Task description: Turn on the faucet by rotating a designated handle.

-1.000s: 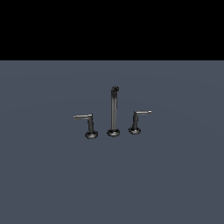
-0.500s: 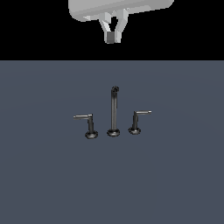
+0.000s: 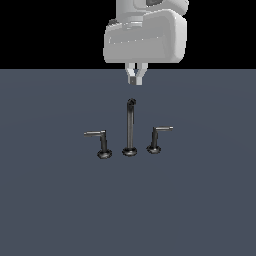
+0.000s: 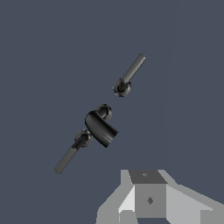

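Above the faucet [image 3: 130, 127], the gripper [image 3: 135, 80] is hanging empty, jaws slightly parted, clear for descent; the handle [image 3: 156, 137] is standing at the exterior view's right of the spout.

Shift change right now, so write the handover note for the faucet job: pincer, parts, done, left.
Pincer: empty, jaws look nearly closed, hanging above the spout, touching nothing.
Faucet: the spout stands between two levers. The handle to turn is on the exterior view's right, arm pointing right; its twin is on the left, arm pointing left.
Done: nothing on the handle itself.
Left: descend to the handle, engage its arm, rotate it.
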Tool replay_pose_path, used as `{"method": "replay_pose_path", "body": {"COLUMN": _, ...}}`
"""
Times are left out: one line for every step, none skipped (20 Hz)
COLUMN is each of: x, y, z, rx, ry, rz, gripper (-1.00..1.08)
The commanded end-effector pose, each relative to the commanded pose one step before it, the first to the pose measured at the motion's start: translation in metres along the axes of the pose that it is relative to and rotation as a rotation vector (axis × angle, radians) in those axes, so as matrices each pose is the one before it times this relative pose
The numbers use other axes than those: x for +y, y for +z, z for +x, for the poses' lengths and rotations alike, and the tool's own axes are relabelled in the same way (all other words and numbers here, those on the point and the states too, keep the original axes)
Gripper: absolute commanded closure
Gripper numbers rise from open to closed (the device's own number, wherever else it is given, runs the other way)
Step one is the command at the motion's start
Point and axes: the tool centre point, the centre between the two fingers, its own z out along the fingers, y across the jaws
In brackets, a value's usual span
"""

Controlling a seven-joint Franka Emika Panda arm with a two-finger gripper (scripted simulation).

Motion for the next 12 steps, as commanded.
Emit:
{"method": "replay_pose_path", "body": {"x": -0.00529, "y": 0.01638, "z": 0.01477, "rx": 0.004, "ry": 0.05845, "rz": 0.00124, "gripper": 1.08}}
{"method": "replay_pose_path", "body": {"x": -0.0021, "y": 0.00642, "z": 0.00585, "rx": 0.00139, "ry": 0.02286, "rz": 0.00015, "gripper": 1.08}}
{"method": "replay_pose_path", "body": {"x": -0.00209, "y": 0.00643, "z": 0.00588, "rx": 0.00142, "ry": 0.02294, "rz": 0.00012, "gripper": 1.08}}
{"method": "replay_pose_path", "body": {"x": -0.00209, "y": 0.00644, "z": 0.00591, "rx": 0.00145, "ry": 0.02301, "rz": 0.00009, "gripper": 1.08}}
{"method": "replay_pose_path", "body": {"x": -0.0021, "y": 0.00646, "z": 0.00595, "rx": 0.00148, "ry": 0.02311, "rz": 0.00006, "gripper": 1.08}}
{"method": "replay_pose_path", "body": {"x": -0.0021, "y": 0.00648, "z": 0.00599, "rx": 0.00151, "ry": 0.02323, "rz": 0.00004, "gripper": 1.08}}
{"method": "replay_pose_path", "body": {"x": -0.0021, "y": 0.00651, "z": 0.00604, "rx": 0.00154, "ry": 0.02336, "rz": 0.00001, "gripper": 1.08}}
{"method": "replay_pose_path", "body": {"x": -0.00211, "y": 0.00653, "z": 0.00609, "rx": 0.00158, "ry": 0.0235, "rz": -0.00001, "gripper": 1.08}}
{"method": "replay_pose_path", "body": {"x": -0.00212, "y": 0.00656, "z": 0.00615, "rx": 0.00161, "ry": 0.02366, "rz": -0.00003, "gripper": 1.08}}
{"method": "replay_pose_path", "body": {"x": -0.00213, "y": 0.00659, "z": 0.00621, "rx": 0.00164, "ry": 0.02381, "rz": -0.00005, "gripper": 1.08}}
{"method": "replay_pose_path", "body": {"x": -0.00214, "y": 0.00662, "z": 0.00627, "rx": 0.00167, "ry": 0.02399, "rz": -0.00006, "gripper": 1.08}}
{"method": "replay_pose_path", "body": {"x": -0.00216, "y": 0.00665, "z": 0.00633, "rx": 0.0017, "ry": 0.02417, "rz": -0.00007, "gripper": 1.08}}
